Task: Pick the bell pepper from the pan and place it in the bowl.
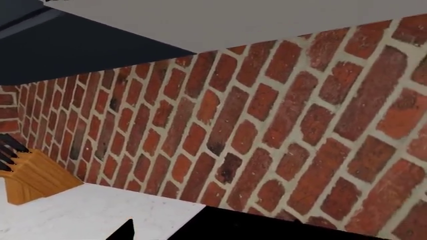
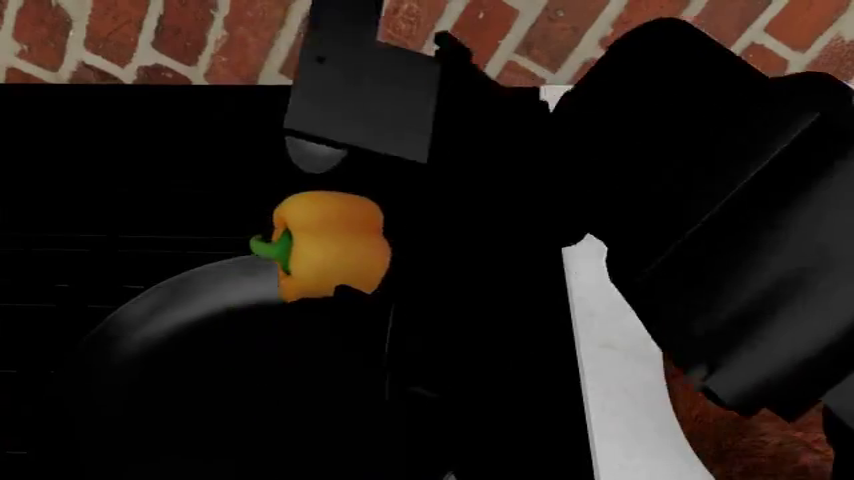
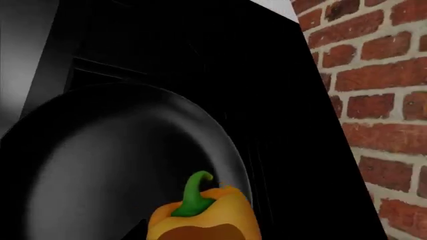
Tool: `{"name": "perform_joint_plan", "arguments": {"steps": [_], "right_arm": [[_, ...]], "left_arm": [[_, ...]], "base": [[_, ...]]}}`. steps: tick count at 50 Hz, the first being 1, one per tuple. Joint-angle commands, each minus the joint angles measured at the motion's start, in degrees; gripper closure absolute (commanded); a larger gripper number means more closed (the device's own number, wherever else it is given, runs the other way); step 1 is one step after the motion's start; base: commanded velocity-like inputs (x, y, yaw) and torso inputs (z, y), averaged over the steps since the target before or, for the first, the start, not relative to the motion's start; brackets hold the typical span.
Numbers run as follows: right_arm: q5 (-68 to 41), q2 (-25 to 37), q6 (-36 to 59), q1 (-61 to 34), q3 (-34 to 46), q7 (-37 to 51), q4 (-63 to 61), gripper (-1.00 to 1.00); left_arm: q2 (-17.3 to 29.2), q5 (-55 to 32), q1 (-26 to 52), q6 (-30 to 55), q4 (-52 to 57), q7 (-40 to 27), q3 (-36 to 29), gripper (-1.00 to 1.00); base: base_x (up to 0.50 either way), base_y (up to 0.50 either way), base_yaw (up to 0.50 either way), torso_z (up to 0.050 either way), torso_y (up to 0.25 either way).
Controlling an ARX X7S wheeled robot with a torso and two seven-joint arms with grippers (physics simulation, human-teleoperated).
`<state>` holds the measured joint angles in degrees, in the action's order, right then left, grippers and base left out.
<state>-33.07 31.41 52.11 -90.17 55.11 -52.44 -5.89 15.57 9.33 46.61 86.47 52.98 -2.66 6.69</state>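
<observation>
**Pepper up off pan, R hand**

- Bell pepper [image 2: 328, 245]: clenched in my right hand [image 2: 350, 292], raised above pan [image 2: 200, 330] rim, prob. to clear it en route to bowl [image 2: 747, 440], at right.
- Left hand: can't tell its state; cam faces brick wall [image 1: 267, 125], knife block [image 1: 30, 175].
- Surface: black stovetop, white counter [image 2: 614, 350] beside.

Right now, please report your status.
Right gripper shut on pepper, lifted above pan. Left gripper not in view. Bowl partly seen.
</observation>
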Motion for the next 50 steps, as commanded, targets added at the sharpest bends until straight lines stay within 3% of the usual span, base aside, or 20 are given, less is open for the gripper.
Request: {"name": "perform_joint_plan", "arguments": {"steps": [1,15,32,50], "right_arm": [[-1.2,6.5,9.9,-3.6,-8.6,5.7,-9.8,1.00],[-3.6,15.4,26.5,-8.6,-13.9,13.2,-20.5,1.00],[2.4,21.8,27.1,-9.3,-7.7,16.0,-20.1,1.00],[8.0,24.4,27.1,-12.3,1.6,14.9,-16.9,1.00]], "left_arm": [[-3.1,1.1,-1.5,-3.5,-2.1,3.4,1.6,-1.00],[-5.3,-1.5,-4.4,-12.0,-7.9,4.8,3.7,-1.00],[-6.2,-3.2,-5.7,-18.2,-13.6,5.0,4.8,-1.00],[-6.6,-4.4,-6.5,-22.7,-18.3,4.5,5.9,-1.00]], "base": [[0.00,0.00,0.00,0.000,0.000],[0.00,0.00,0.00,0.000,0.000],[0.00,0.00,0.00,0.000,0.000],[0.00,0.00,0.00,0.000,0.000]]}}
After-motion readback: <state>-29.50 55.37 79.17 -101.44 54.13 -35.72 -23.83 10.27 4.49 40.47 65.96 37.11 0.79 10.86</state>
